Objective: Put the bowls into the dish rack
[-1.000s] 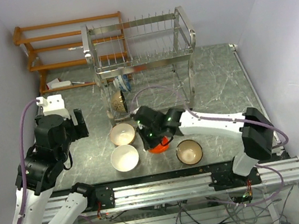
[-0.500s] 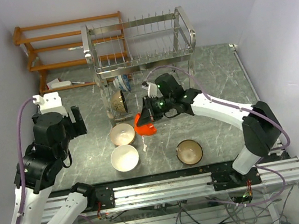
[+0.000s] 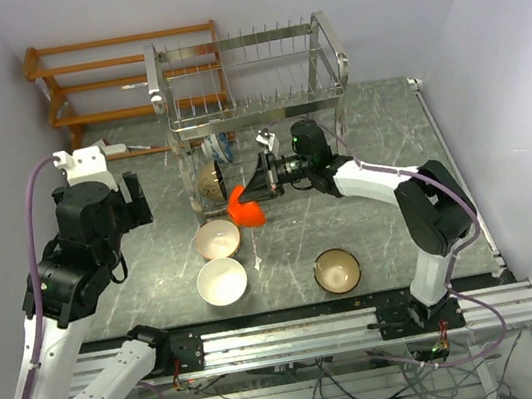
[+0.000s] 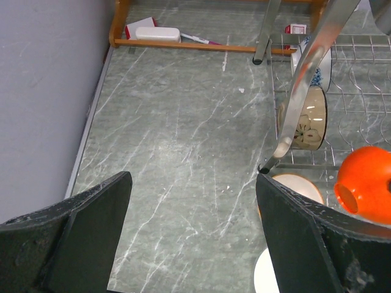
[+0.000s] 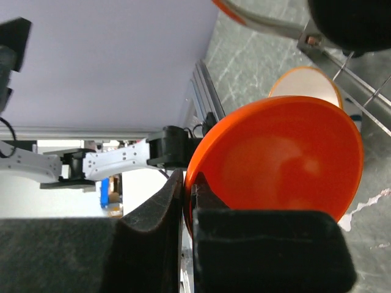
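one red-orange bowl [image 3: 244, 208] held sideways, mouth toward right pincer [image 3: 254, 193]

Overhead and close wrist views share orange bowl [image 3: 245, 206]

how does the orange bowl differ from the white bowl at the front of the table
Colour: the orange bowl is bright red-orange, the white bowl white. Pose: the orange bowl is tipped on its side, the white bowl sits mouth up. State: the right pincer clamps the orange bowl's rim, holding it off the table by the dish rack; the white bowl rests free. Both are small round bowls, neither yet racked.
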`<action>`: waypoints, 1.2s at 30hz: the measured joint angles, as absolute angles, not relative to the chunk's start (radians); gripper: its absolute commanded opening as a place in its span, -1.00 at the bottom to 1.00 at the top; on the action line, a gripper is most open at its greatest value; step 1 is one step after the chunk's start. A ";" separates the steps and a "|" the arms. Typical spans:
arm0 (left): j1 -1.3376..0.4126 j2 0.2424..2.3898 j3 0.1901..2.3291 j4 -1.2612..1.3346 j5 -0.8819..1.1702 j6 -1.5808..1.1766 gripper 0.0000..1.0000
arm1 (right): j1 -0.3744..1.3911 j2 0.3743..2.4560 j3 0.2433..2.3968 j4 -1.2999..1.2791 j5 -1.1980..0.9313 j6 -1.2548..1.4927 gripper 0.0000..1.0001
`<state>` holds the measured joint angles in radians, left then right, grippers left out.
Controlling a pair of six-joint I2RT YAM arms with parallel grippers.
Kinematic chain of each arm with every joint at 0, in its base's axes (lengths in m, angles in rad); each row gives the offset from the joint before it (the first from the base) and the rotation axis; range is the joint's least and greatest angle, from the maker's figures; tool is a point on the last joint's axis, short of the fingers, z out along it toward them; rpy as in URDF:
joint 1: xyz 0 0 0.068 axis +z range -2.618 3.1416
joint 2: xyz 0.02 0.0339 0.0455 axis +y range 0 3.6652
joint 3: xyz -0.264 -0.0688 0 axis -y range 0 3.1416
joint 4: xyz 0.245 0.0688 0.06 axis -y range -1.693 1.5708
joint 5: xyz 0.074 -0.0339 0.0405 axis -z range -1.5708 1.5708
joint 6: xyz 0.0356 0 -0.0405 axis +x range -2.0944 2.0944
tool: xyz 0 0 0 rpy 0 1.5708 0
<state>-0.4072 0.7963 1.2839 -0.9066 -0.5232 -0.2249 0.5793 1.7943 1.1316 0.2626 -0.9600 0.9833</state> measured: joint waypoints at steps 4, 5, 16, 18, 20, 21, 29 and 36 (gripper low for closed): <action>-0.407 0.824 1.285 -0.899 -0.524 -0.225 0.87 | 0.529 1.843 1.133 0.419 -1.003 1.085 -1.00; -0.407 0.829 1.285 -0.895 -0.524 -0.225 0.87 | 0.522 1.851 1.134 0.440 -1.007 1.099 -1.00; -0.407 0.892 1.288 -0.858 -0.523 -0.224 0.87 | 0.443 2.098 1.322 0.717 -1.022 1.296 -1.00; -0.407 0.893 1.288 -0.854 -0.523 -0.224 0.86 | 0.430 2.144 1.357 0.769 -1.015 1.335 -1.00; -0.407 0.894 1.288 -0.849 -0.523 -0.224 0.87 | 0.421 2.181 1.394 0.801 -1.013 1.364 -1.00; -0.407 0.896 1.288 -0.845 -0.523 -0.224 0.87 | 0.417 2.210 1.429 0.817 -1.008 1.378 -1.00; -0.407 0.915 1.288 -0.822 -0.522 -0.220 0.87 | 0.386 2.302 1.600 0.807 -0.987 1.386 -1.00; -0.407 0.934 1.287 -0.805 -0.520 -0.211 0.87 | 0.376 2.326 1.663 0.774 -0.938 1.344 -1.00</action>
<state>-0.4072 0.9340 1.2873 -0.8051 -0.5198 -0.2111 0.3759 2.3257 1.6634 0.7742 -0.9379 1.3441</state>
